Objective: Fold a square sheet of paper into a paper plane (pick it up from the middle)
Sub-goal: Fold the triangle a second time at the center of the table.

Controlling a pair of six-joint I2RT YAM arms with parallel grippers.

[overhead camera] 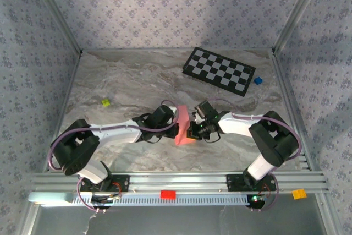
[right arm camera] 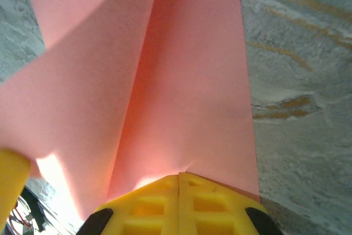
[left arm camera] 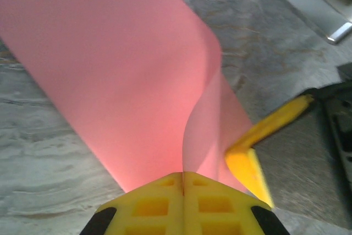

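Paper sheet (overhead camera: 183,125), pink, is pinched from both sides. The left gripper (left arm camera: 183,184) has its yellow fingers pressed together on one edge, and the right gripper (right arm camera: 179,184) is clamped the same way on the opposite edge. The sheet curves and creases between the two sets of fingertips, over the marble table (overhead camera: 121,81).

One pink paper sheet (overhead camera: 183,127), one checkerboard (overhead camera: 219,71), four small coloured blocks (overhead camera: 105,102).
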